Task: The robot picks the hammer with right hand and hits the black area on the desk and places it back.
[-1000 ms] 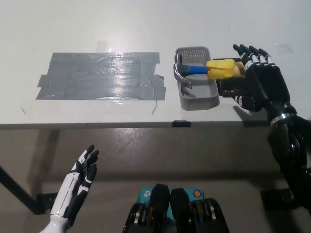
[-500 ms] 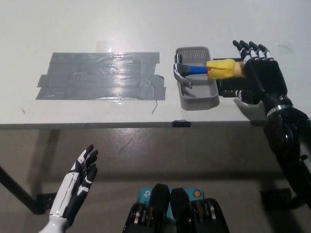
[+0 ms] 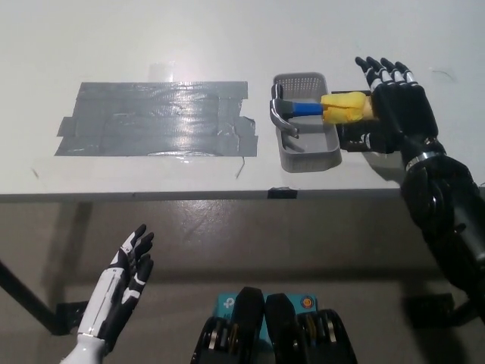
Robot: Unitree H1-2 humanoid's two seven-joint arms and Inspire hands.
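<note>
The hammer (image 3: 311, 109) is lying across the grey tray (image 3: 309, 157), its steel head inside at the tray's left side and its handle, blue near the head and then yellow, sticking out over the right rim. The tray is sitting on the white desk (image 3: 151, 38), just right of the dark taped patch (image 3: 159, 119), which is the black area.

The black right hand (image 3: 398, 106) is hovering over the desk at the yellow end of the handle. Its fingers are spread and pointing away from the robot, with the palm just beside the grip, and they are not wrapping the handle. From here I cannot tell whether the palm is touching the yellow part or only close to it.

The white left hand (image 3: 121, 292) is resting low, in front of the desk's near edge, at the lower left. It is pointing forward with its fingers close together and is holding nothing.
</note>
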